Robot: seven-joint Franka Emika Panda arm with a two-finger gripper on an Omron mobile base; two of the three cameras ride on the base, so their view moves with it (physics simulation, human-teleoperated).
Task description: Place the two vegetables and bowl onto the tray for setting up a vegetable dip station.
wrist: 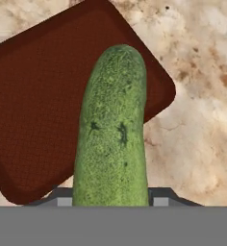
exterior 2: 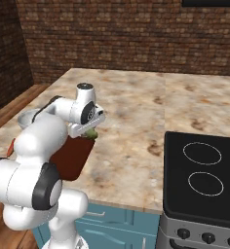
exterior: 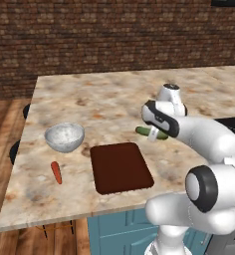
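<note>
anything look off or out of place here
Nothing looks spilled or damaged. The dark green cucumber is held in the gripper above the counter. The flat reddish-brown tray is bare; the silvery-grey bowl and orange carrot sit on the counter.

Cucumber (wrist: 113, 129) held by gripper (wrist: 110, 199), tray (wrist: 33, 110) beneath
</note>
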